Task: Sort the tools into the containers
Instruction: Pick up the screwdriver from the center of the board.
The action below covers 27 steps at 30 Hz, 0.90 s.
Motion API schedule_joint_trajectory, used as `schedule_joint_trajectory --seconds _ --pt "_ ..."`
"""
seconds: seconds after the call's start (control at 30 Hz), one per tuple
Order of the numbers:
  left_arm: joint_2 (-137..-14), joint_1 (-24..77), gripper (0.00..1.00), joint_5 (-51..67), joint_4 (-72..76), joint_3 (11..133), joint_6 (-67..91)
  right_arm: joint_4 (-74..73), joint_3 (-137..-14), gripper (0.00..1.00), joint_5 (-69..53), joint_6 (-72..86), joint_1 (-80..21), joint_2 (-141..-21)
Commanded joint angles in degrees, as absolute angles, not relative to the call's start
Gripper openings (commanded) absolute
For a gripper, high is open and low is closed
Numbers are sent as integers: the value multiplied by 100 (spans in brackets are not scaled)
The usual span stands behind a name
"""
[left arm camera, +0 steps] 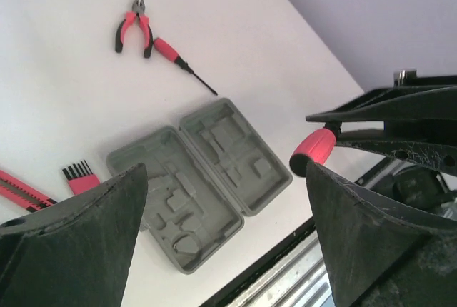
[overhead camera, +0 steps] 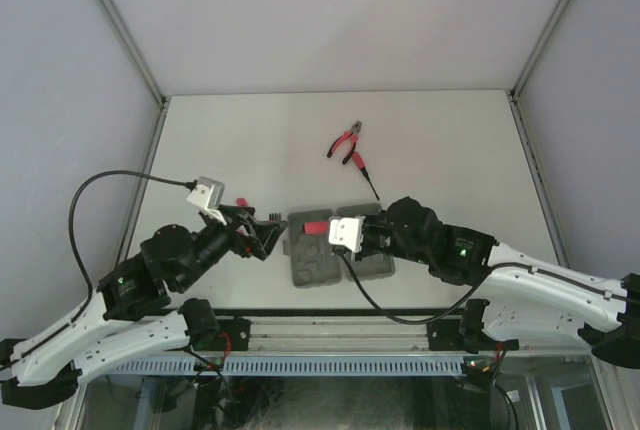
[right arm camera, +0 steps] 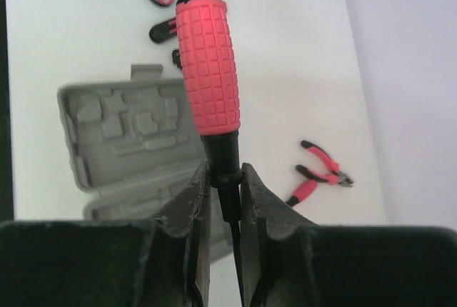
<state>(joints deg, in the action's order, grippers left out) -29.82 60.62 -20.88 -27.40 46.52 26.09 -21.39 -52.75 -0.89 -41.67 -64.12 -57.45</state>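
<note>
The right gripper [right arm camera: 225, 178] is clamped on a red screwdriver [right arm camera: 207, 64] over the open grey case [right arm camera: 107, 128]
The left gripper [left arm camera: 225, 178] has its fingers wide apart, holding nothing; the pliers [left arm camera: 133, 27] lie well apart.

The case [left arm camera: 235, 143] was seen to be moulded grey plastic, matt and faintly grained. The handle of the driver [right arm camera: 207, 71] was covered in matt red rubbery material, embossed with a grid of small squares; its collar was made of smoother black plastic. The fingers [right arm camera: 182, 228] of the right gripper [right arm camera: 225, 178] were formed of dull, finely ridged black plastic, as were the fingers [left arm camera: 86, 243] of the left gripper [left arm camera: 225, 171]. At twelve o'clock from the case, the pliers [left arm camera: 133, 30] were fitted with red-and-black grips and dark metal jaws. The table [left arm camera: 64, 100] was finished white, smooth and matt.
</note>
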Motion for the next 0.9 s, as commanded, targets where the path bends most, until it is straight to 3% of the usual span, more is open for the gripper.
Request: schedule_joint_trajectory --seconds 0.0,0.43,0.87 --pt "-2714 6069 94 -2695 -2653 4675 3007 -881 -4921 0 429 -1964 -6405 -5326" --pt "-3062 6073 94 -2771 -2691 5221 3036 329 -4047 0 1232 1929 -6691 -4888" --pt "-3201 6073 93 -2655 -2511 5212 3118 -267 -4529 0 1330 3628 -6565 -5484"
